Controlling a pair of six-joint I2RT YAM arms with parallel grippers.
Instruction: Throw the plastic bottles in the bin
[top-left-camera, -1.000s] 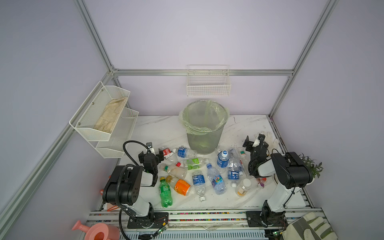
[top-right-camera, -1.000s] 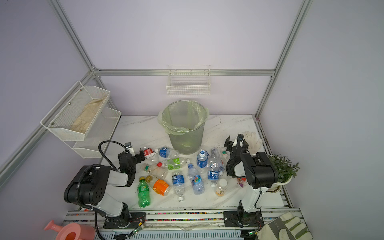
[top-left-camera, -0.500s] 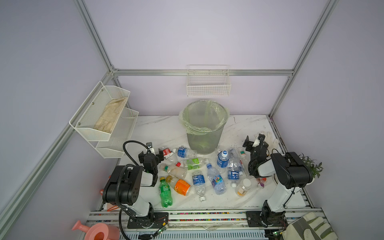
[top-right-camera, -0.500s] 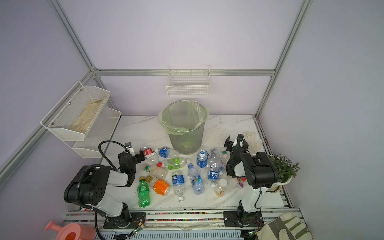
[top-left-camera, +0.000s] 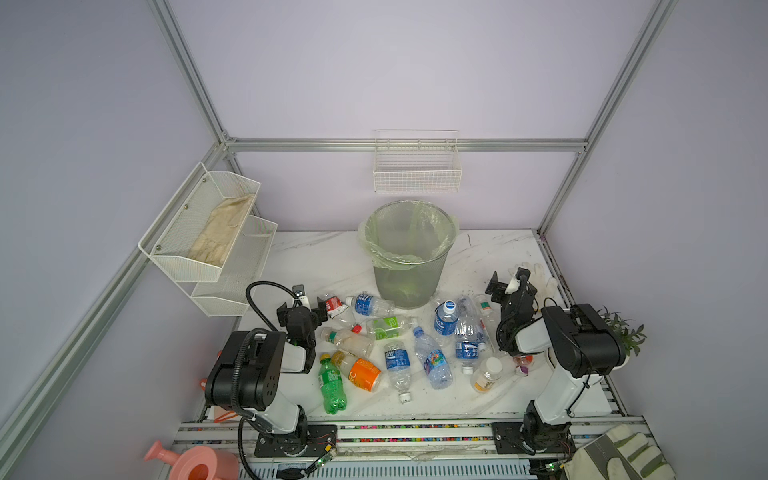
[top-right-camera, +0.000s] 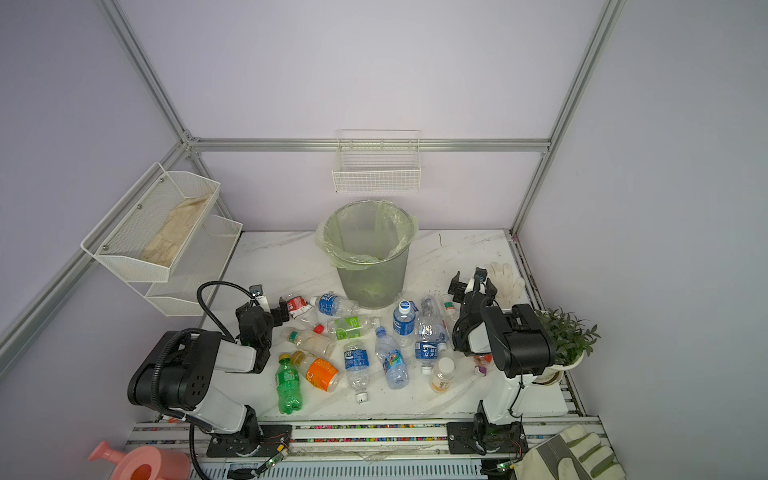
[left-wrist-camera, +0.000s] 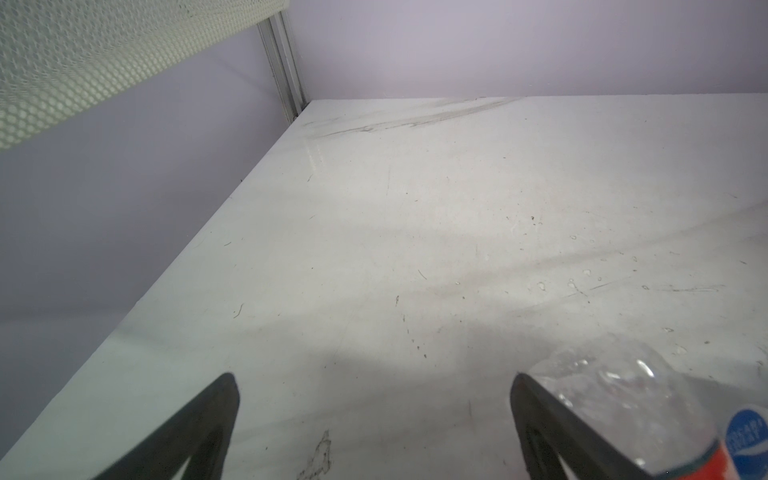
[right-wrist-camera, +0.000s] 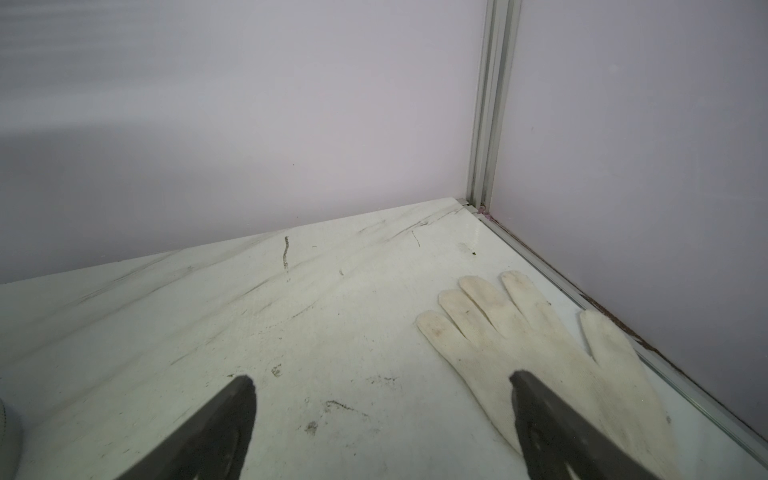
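Across table (top-left-camera: 324, 257), just in front of bin (top-left-camera: 409, 282): plastic bottles (top-left-camera: 397, 361) scattered, mostly lying flat; one blue-labelled bottle (top-left-camera: 445, 322) upright; all-green bottle (top-left-camera: 331, 384) at near-left edge of the pile
bin: upright, mid-back of table, pale green liner folded over rim
left gripper (top-left-camera: 302, 308): fingers spread wide, nothing between them, low over table; red-labelled bottle (left-wrist-camera: 623, 395) just beside one finger
right gripper (top-left-camera: 509, 282): fingers spread wide, nothing between them, low over table; white glove (right-wrist-camera: 519, 332) just beside

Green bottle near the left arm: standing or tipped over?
Tipped over. The green bottle lies flat on the table, its full length showing.
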